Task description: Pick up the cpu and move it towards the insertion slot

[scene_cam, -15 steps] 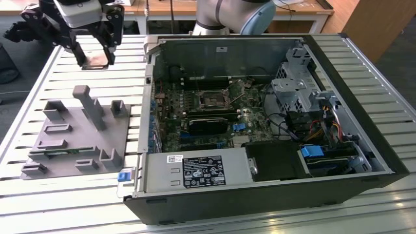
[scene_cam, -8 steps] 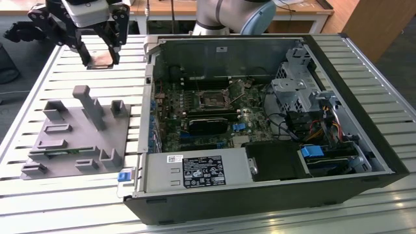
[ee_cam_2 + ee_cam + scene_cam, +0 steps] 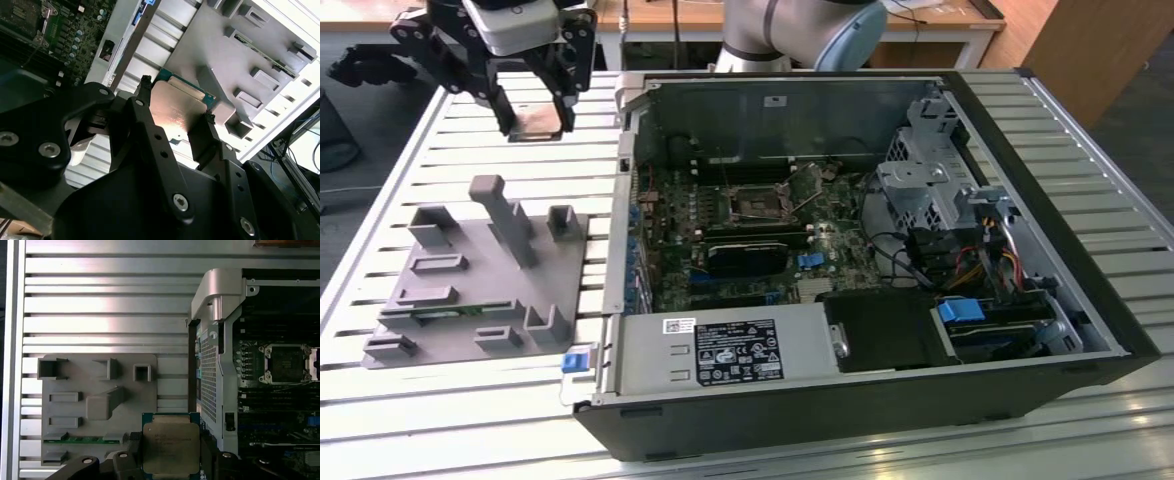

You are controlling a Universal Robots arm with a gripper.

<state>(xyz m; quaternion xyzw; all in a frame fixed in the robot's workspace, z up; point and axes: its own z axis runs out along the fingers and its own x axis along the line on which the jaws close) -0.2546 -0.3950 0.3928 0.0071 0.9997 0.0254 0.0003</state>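
Observation:
The cpu (image 3: 171, 447), a flat square chip with a silvery top and a thin green rim, sits between my gripper's (image 3: 170, 442) black fingers (image 3: 131, 438). The second wrist view shows the same grip, with the gripper (image 3: 177, 100) shut on the cpu (image 3: 177, 112) by two opposite edges. In the exterior view the gripper (image 3: 538, 118) hangs above the slatted table at the far left, outside the open computer case. The insertion slot (image 3: 758, 203) is a square metal-framed socket with a dark centre on the motherboard inside the case. The first wrist view shows the slot (image 3: 286, 363) off to one side of the cpu.
A grey fixture plate (image 3: 467, 290) with raised blocks lies on the table beside the case, holding a narrow green strip board (image 3: 82, 439). The case wall (image 3: 630, 150) stands between gripper and motherboard. Cables, a drive cage (image 3: 934, 190) and a black block (image 3: 750, 257) crowd the case.

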